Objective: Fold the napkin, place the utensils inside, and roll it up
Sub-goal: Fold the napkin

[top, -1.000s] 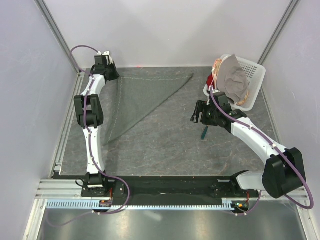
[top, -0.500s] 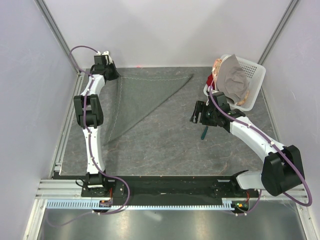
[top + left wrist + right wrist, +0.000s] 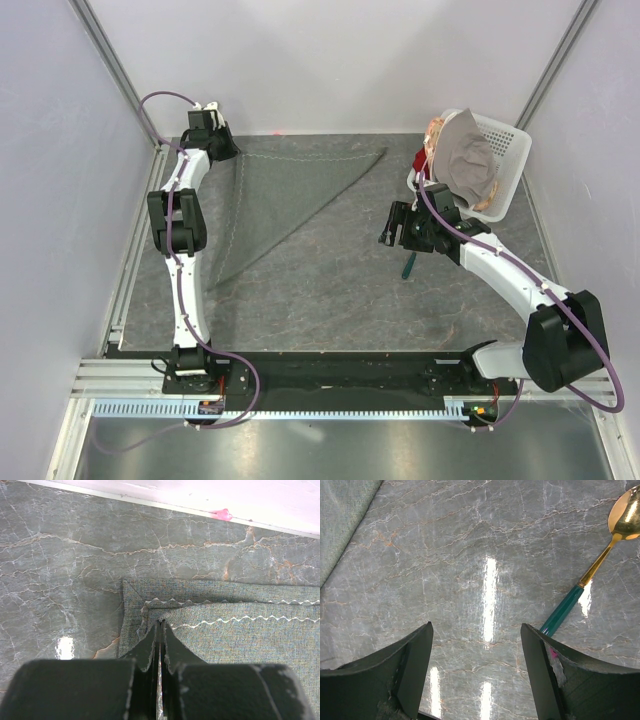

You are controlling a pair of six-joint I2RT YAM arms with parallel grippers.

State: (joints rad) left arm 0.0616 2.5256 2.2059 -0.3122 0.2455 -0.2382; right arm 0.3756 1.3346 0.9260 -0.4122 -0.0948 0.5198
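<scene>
One spoon (image 3: 584, 581) lay just outside the nearer right gripper's (image 3: 476, 630) wide-spread jaws, its teal handle end beside one finger and its gold bowl angled away, well apart from the folded napkin (image 3: 290, 195), whose far corner the left gripper (image 3: 160, 625) pinched shut.

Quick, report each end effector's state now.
Left end effector: shut, pinching the napkin corner.
Right end effector: open, holding nothing; the spoon lies beside it.

Lab booth: white panel walls (image 3: 330, 60), aluminium rails (image 3: 110, 375), marbled tabletop (image 3: 330, 290).
</scene>
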